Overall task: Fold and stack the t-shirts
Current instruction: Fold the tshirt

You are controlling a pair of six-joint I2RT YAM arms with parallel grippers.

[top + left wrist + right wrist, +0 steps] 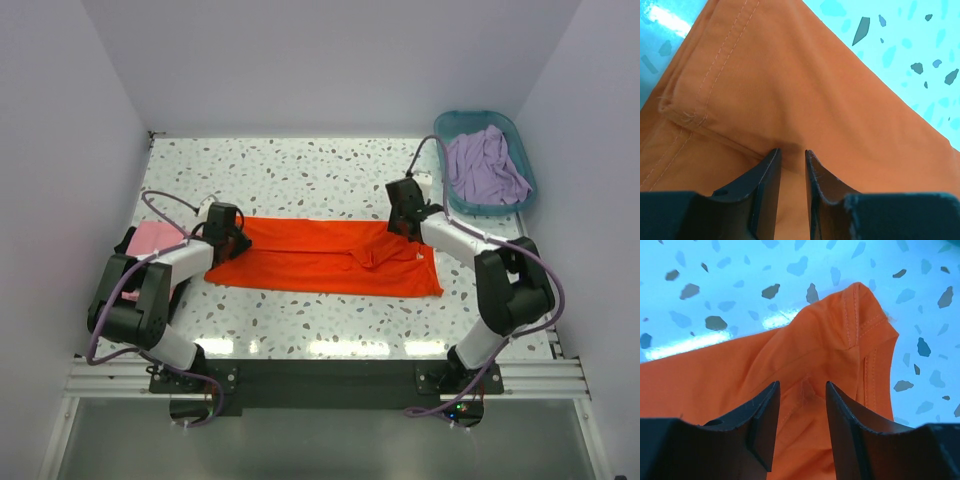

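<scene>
The bright orange t-shirt (320,258) lies folded into a long band across the middle of the table. My left gripper (228,235) is down on its left end. In the left wrist view its jaws (792,151) stand a narrow gap apart, tips pressed on the cloth (790,90) near a stitched hem. My right gripper (405,222) is at the band's far right corner. There its jaws (802,383) stand wider apart over a small pucker in the cloth (830,335), holding nothing. A pink t-shirt (155,238) lies at the left, partly under my left arm.
A teal basket (472,117) stands at the back right corner with a lavender t-shirt (485,165) crumpled inside. White walls close in the speckled table (300,175) on three sides. My arm bases sit at the near edge.
</scene>
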